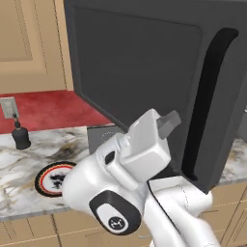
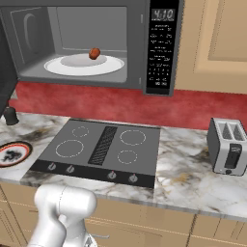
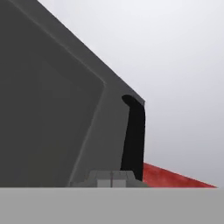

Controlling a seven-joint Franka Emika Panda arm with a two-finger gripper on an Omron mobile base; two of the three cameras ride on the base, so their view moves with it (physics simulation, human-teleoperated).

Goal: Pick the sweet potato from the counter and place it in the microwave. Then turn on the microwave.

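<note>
Left base view: the microwave (image 1: 144, 72) door is standing swung open, and the gripper (image 1: 166, 123) is sitting against its outer face, beside the black handle (image 1: 205, 96).

Right base view: the sweet potato (image 2: 94, 53) is lying on the turntable (image 2: 84, 65) inside the microwave, above the cooktop (image 2: 103, 149).

Hand view: the fingertips (image 3: 111, 178) are pressing together, clenched on nothing, just beside the handle's foot.

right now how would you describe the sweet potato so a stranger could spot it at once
Find the dark grey microwave above the cooktop, its door swung open. Inside lies a white round turntable. The sweet potato is the small reddish-brown lump on it, the only coloured thing in the grey cavity.
</note>
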